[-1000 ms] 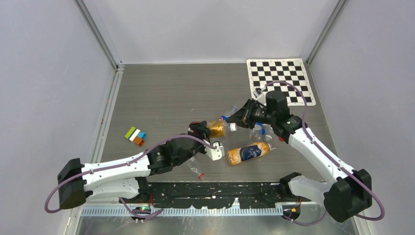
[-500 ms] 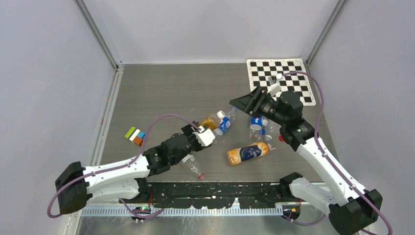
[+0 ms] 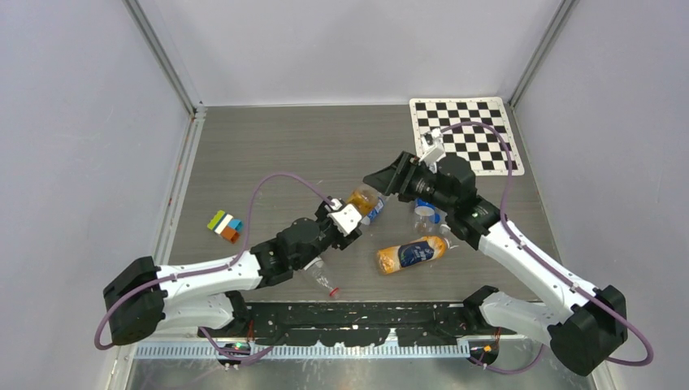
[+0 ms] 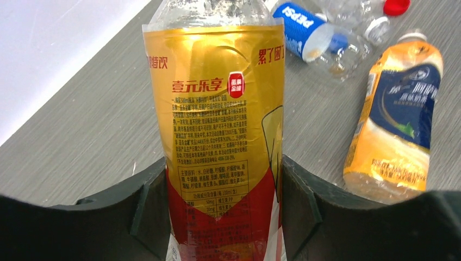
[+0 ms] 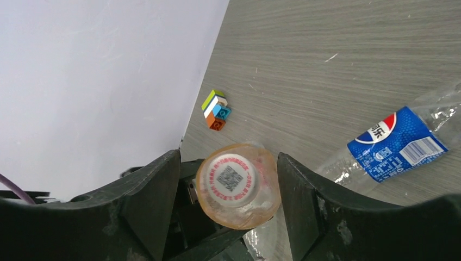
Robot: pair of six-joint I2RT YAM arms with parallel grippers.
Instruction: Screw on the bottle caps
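Note:
My left gripper (image 4: 223, 217) is shut on the lower body of a bottle with a gold and red label (image 4: 217, 109), holding it off the table (image 3: 260, 154). That bottle (image 3: 363, 201) points toward my right gripper (image 3: 379, 179). A white cap (image 5: 228, 178) with a printed code sits on the bottle's mouth. My right gripper (image 5: 228, 163) stands open around that cap, with a gap on each side. A red cap (image 4: 396, 6) tops a clear bottle further off.
An orange bottle with a dark blue label (image 3: 412, 254) lies right of centre, a crumpled Pepsi bottle (image 3: 423, 215) behind it. A clear bottle with a red cap (image 3: 323, 278) lies under my left arm. Coloured blocks (image 3: 225, 225) sit left, a checkerboard (image 3: 465, 130) back right.
My right gripper opened, drew back from the bottle's neck, then came left again around its capped end. My left arm kept the held bottle in about the same place.

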